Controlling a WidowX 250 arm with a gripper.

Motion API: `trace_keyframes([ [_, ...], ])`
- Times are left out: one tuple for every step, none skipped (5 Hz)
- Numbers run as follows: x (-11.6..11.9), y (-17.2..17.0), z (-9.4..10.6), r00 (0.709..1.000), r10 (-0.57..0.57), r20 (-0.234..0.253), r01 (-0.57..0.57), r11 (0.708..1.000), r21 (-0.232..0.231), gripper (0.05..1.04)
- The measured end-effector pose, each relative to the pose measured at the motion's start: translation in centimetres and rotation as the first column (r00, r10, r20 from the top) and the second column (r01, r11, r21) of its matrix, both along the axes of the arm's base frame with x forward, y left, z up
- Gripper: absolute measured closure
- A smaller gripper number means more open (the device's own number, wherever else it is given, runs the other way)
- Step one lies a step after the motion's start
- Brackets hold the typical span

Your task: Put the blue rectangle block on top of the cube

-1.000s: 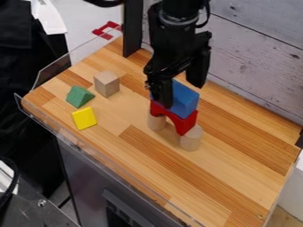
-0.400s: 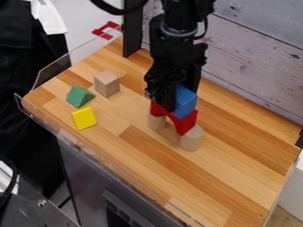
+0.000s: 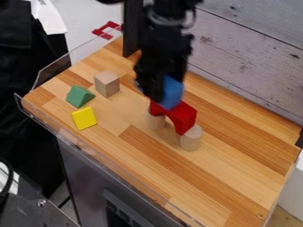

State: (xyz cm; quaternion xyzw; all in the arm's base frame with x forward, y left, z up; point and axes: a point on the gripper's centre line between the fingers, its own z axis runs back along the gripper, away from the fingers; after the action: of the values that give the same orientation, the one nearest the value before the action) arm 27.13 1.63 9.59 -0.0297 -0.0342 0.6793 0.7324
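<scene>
Gripper (image 3: 157,88) has the blue block (image 3: 172,93) pinched, close over the red arch (image 3: 184,116). Best raise it well clear of the arch, carry it level to the wooden cube (image 3: 107,84), up and left of the arch in view, centre it, then lower gently.

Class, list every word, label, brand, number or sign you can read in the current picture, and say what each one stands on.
No text can be read anywhere.
Blue block, red arch, yellow block, green triangular block, wooden cube: no lettering on the faces in view.
Dark panel below the tabletop: any markings are too small to read.
</scene>
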Motion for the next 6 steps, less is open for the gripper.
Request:
trace_keyframes([
  [-0.4, 3.1, 2.4, 0.996, 0.047, 0.071, -0.050, 0.998, 0.032, 0.502],
  [-1.5, 6.5, 3.8, 0.988, 0.092, 0.122, -0.100, 0.993, 0.061, 0.502],
  [-1.2, 8.9, 1.9, 0.992, 0.087, 0.089, -0.091, 0.995, 0.045, 0.502],
  [-0.5, 9.9, 0.5, 0.995, 0.063, 0.078, -0.064, 0.998, 0.010, 0.502],
  [0.0, 10.9, 0.0, 0.996, 0.041, 0.076, -0.040, 0.999, -0.006, 0.502],
  [0.8, 11.3, -0.7, 0.997, 0.023, 0.069, -0.022, 1.000, -0.020, 0.502],
])
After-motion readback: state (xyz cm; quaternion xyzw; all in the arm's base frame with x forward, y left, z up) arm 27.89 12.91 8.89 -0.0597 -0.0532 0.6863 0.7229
